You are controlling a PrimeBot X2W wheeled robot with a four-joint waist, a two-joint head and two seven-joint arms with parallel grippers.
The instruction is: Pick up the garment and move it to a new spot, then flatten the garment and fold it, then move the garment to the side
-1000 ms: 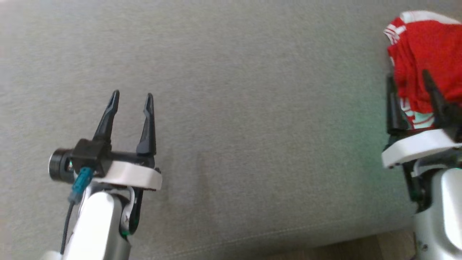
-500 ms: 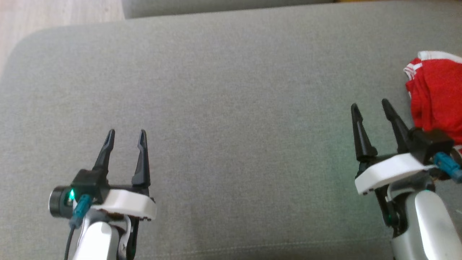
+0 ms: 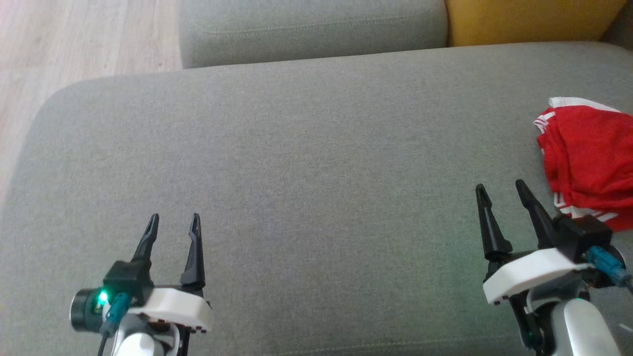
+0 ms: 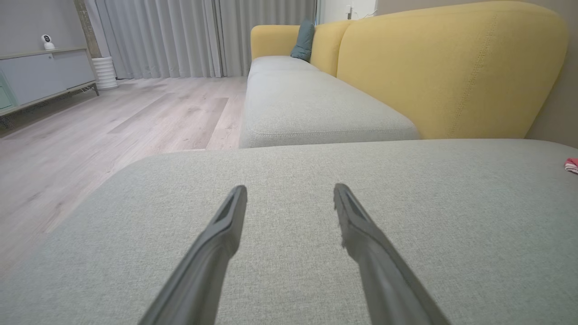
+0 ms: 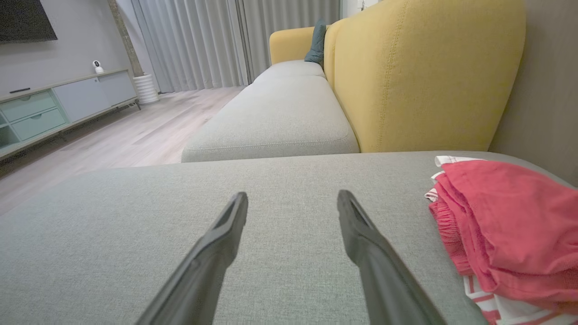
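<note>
At three o'clock lies the garment [image 3: 588,158], seemingly set aside, so my left end effector [image 3: 174,217] and right end effector [image 3: 499,187] gape empty.

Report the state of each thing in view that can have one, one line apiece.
red garment, lying folded in a compact, layered stack at the cushion's right end, not held
left claw, open, empty, above the cushion
right claw, open, empty, beside the garment, fingers off it
grey cushion, flat, bearing the garment
</note>
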